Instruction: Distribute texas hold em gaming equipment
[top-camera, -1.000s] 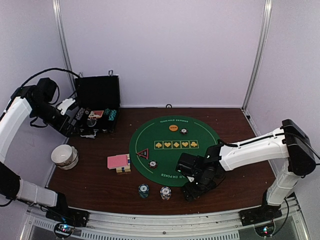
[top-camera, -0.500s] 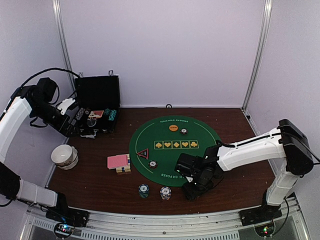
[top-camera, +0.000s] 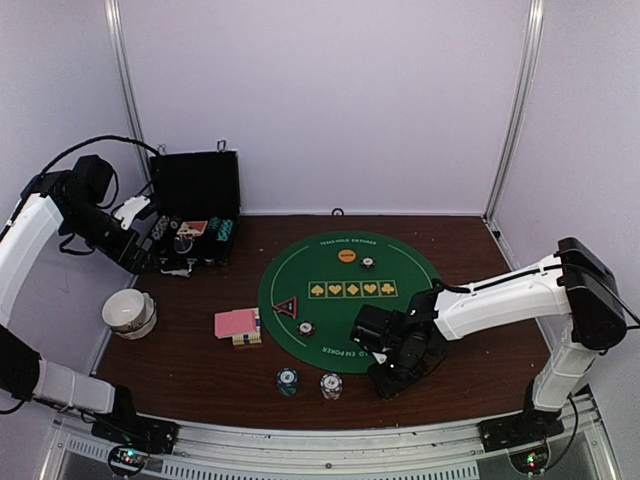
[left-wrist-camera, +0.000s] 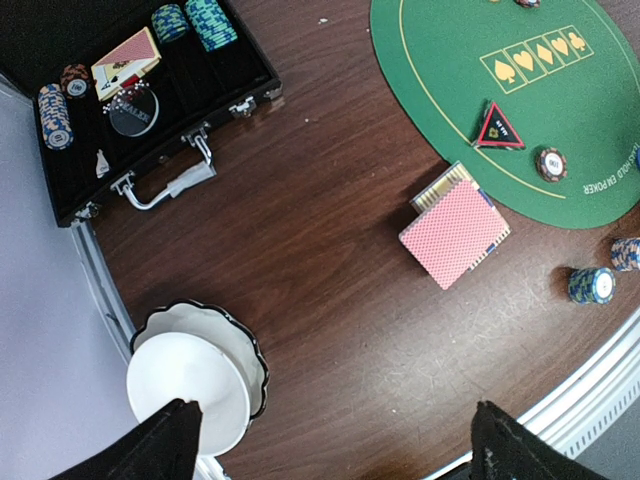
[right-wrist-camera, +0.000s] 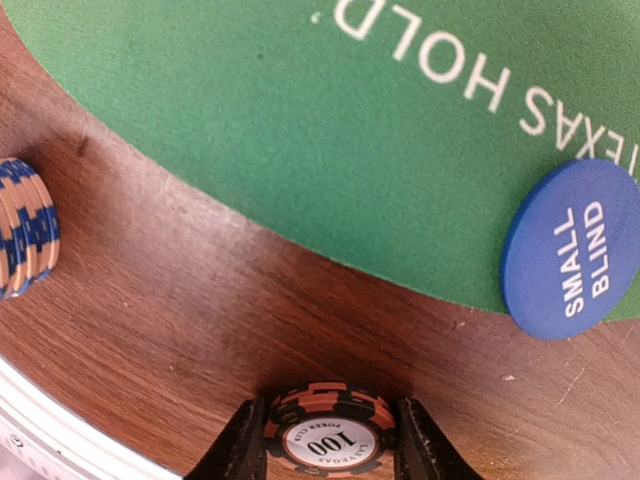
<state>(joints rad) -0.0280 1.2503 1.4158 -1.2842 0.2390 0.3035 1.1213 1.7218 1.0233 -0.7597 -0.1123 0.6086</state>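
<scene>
**A:** What sits closest to the right gripper (right-wrist-camera: 328, 408)?

**B:** An orange-and-black chip stack (right-wrist-camera: 325, 440) on the table (right-wrist-camera: 150, 300), right between its fingers. Both fingers stand against the rim, but I cannot tell whether they pinch.

**A:** What's the risk?

**B:** An off-centre squeeze could splay the chips or leave the bottom ones behind. A blue disc (right-wrist-camera: 575, 250) lies ahead to the right.

**A:** And the pose?

**B:** The right arm is stretched low with its wrist tipped down. The left gripper (left-wrist-camera: 333, 408) is raised, jaws wide apart and empty, with a bowl (left-wrist-camera: 195, 375) beneath its left finger.
</scene>
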